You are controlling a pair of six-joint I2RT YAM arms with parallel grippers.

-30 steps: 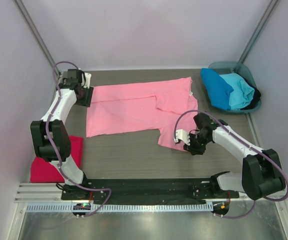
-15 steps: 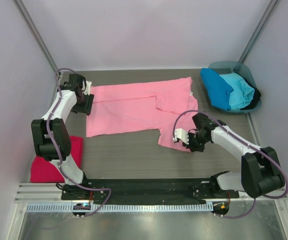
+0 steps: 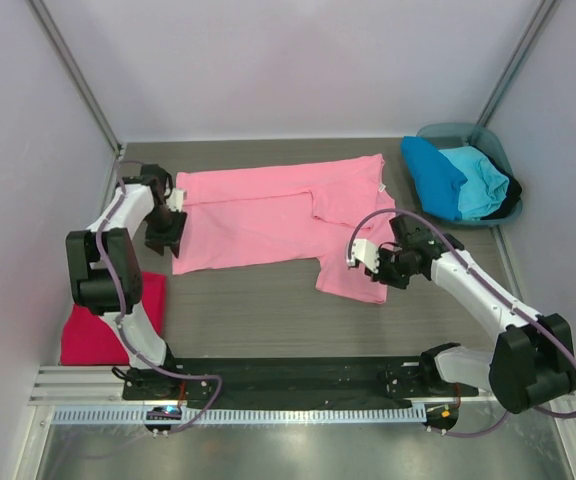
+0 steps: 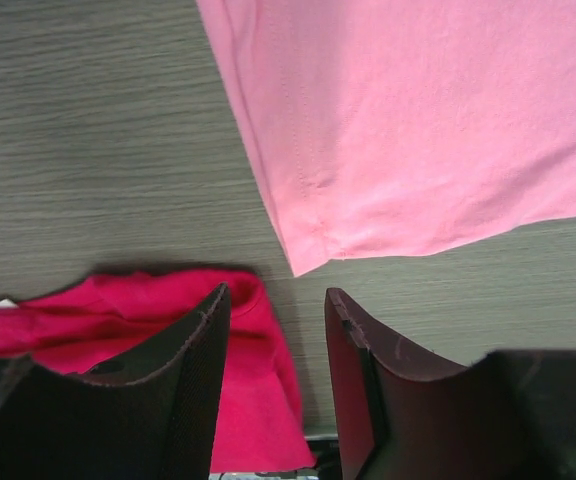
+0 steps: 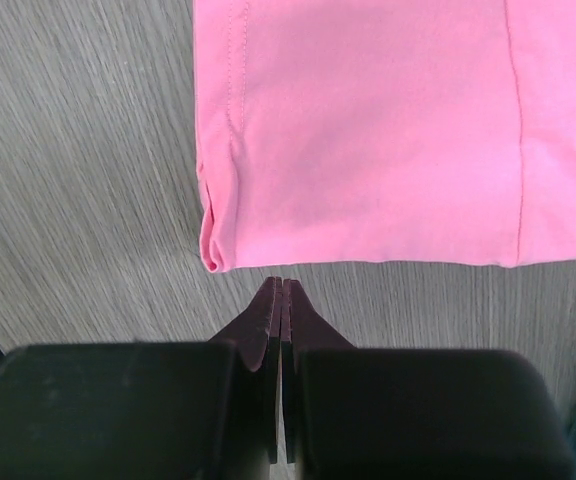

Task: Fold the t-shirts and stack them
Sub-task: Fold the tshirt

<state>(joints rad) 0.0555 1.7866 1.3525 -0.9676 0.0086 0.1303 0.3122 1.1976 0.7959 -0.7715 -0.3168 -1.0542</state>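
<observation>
The light pink t-shirt (image 3: 268,215) lies spread on the table, with one part hanging toward the near side at the right (image 3: 348,275). My left gripper (image 3: 165,238) hovers by its near-left corner (image 4: 303,262), jaws open and empty (image 4: 276,300). Below it lies the folded crimson t-shirt (image 4: 118,320), at the table's near left (image 3: 103,320). My right gripper (image 3: 386,272) is shut on nothing. Its fingertips (image 5: 282,283) sit just off the pink hem (image 5: 368,262), on bare table. Blue (image 3: 433,175) and turquoise (image 3: 478,180) t-shirts lie in the tub.
A grey-teal tub (image 3: 488,138) stands at the far right corner. Pale walls close in the table on three sides. The arms' black base rail (image 3: 288,375) runs along the near edge.
The left gripper slid toward the near side along the pink shirt's left edge and narrowed its jaws. The right gripper shut and shifted slightly up and right, beside the hem.
</observation>
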